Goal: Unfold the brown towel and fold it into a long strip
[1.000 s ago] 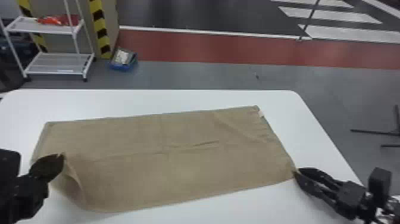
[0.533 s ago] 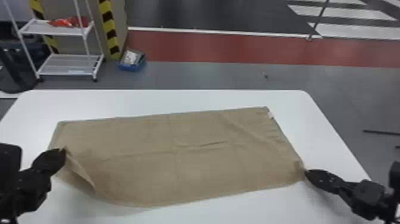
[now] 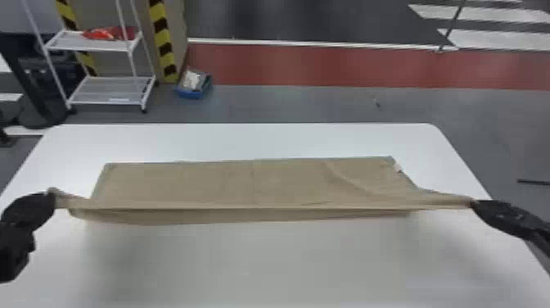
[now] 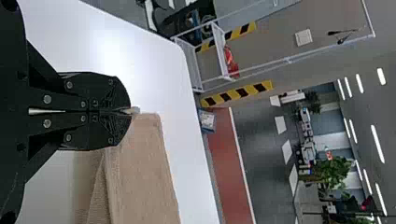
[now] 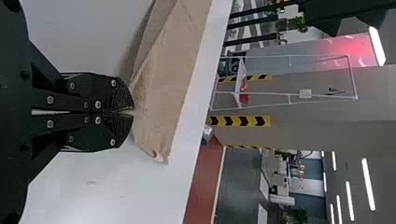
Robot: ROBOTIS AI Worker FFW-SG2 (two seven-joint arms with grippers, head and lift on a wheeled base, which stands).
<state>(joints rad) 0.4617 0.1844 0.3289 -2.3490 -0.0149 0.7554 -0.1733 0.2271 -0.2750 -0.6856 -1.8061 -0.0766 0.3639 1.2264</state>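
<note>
In the head view my left gripper (image 3: pixel 52 200) is shut on the near left corner of the brown towel (image 3: pixel 241 180), and my right gripper (image 3: pixel 475 203) is shut on its near right corner. Between them the near edge is stretched taut and raised, with a shaded fold hanging beneath; the far part lies flat on the table. The left wrist view has the left gripper (image 4: pixel 130 111) pinching the corner of the towel (image 4: pixel 144 172). In the right wrist view, the right gripper (image 5: pixel 132 112) closes on the towel (image 5: pixel 163 84), whose small tag sits near one corner.
The white table (image 3: pixel 262 266) extends in front of and behind the towel. Beyond its far edge stand a white wire shelf (image 3: pixel 110 90) with red items and a blue bin (image 3: pixel 194 88) on the floor.
Both grippers have carried the towel's near edge up, so it now spans taut above the table. The head view has shifted slightly.
</note>
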